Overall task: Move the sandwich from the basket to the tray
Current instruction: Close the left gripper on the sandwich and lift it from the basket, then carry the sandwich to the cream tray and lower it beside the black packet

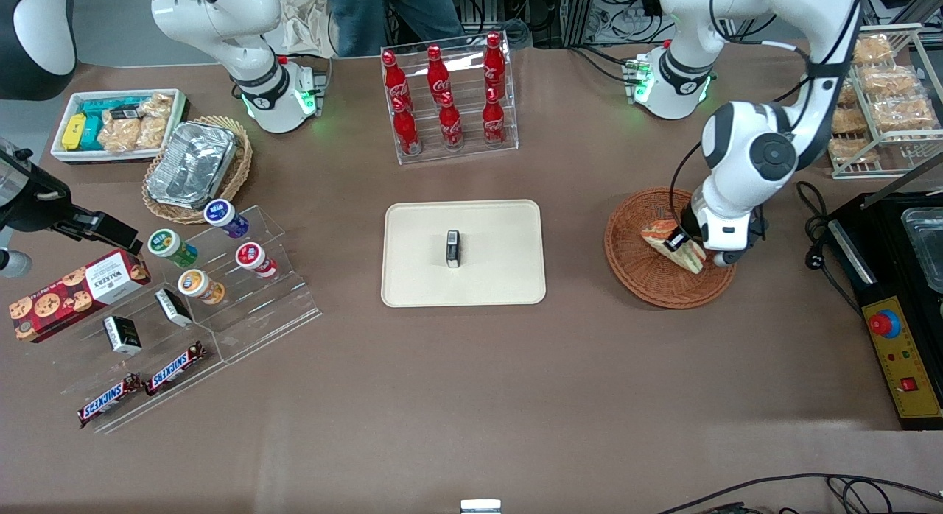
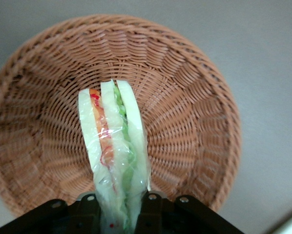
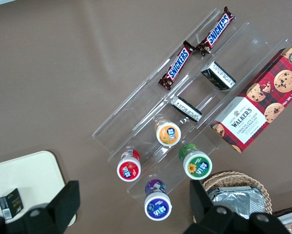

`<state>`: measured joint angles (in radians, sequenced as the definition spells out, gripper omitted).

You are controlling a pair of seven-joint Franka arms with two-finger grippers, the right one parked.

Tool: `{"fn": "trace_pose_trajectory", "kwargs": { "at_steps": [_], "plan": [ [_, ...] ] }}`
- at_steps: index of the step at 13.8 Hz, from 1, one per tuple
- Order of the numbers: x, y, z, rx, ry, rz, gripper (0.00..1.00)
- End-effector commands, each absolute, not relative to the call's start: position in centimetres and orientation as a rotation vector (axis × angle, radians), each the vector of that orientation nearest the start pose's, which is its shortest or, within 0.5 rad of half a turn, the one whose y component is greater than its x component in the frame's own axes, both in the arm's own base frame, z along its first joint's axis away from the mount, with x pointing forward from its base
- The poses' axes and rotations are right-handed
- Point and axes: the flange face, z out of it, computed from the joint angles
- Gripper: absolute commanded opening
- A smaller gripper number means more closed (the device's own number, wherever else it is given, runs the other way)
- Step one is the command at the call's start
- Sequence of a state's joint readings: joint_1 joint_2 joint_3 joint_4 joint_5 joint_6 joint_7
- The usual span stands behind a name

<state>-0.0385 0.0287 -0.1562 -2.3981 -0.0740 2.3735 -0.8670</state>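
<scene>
The sandwich (image 1: 669, 243) is a wrapped triangular wedge with pale bread and orange-red and green filling. My left gripper (image 1: 684, 246) is shut on it, just above the round reddish-brown wicker basket (image 1: 639, 260) at the working arm's end of the table. In the left wrist view the sandwich (image 2: 115, 146) stands between my two black fingers (image 2: 151, 214), over the basket's woven floor (image 2: 185, 112). The cream-beige tray (image 1: 501, 256) lies at the table's middle, with a small dark box (image 1: 453, 248) on it.
A clear rack of red bottles (image 1: 448, 98) stands farther from the front camera than the tray. A black appliance (image 1: 895, 278) lies beside the basket. Clear steps with snack cups (image 1: 214, 267), a cookie box (image 1: 74, 293) and a tan foil basket (image 1: 195, 168) lie toward the parked arm's end.
</scene>
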Motion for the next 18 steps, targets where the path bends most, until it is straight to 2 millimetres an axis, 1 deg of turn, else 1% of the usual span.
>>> {"fn": "trace_pose_trajectory", "kwargs": {
  "at_steps": [1, 3, 4, 5, 8, 9, 10, 11, 12, 13, 14, 15, 17, 18],
  "plan": [
    [50.4, -10.5, 36.6, -2.935, -1.042, 0.170, 0.04],
    [52.0, -11.0, 41.6, -2.937, -0.969, 0.234, 0.05],
    [52.6, -11.0, 43.9, -2.944, -0.949, 0.238, 0.04],
    [53.1, -11.0, 45.8, -2.952, -0.937, 0.236, 0.04],
    [53.4, -11.0, 51.6, -2.981, -0.840, 0.281, 0.02],
    [53.2, -11.2, 53.2, -2.981, -0.824, 0.300, 0.01],
    [53.1, -11.6, 54.2, -2.983, -0.810, 0.308, 0.00],
    [53.0, -12.2, 54.6, -2.989, -0.794, 0.301, 0.00],
    [52.8, -13.7, 54.8, -3.004, -0.749, 0.294, 0.00],
    [52.9, -14.7, 55.6, -3.023, -0.716, 0.265, 0.00],
    [52.8, -15.6, 55.6, -3.037, -0.673, 0.265, 0.00],
    [52.3, -17.2, 55.5, -3.049, -0.595, 0.267, 0.00],
    [51.4, -20.1, 55.1, -3.059, -0.497, 0.270, 0.07],
    [51.0, -21.8, 55.2, -3.077, -0.409, 0.255, 0.07]
  ]
}}
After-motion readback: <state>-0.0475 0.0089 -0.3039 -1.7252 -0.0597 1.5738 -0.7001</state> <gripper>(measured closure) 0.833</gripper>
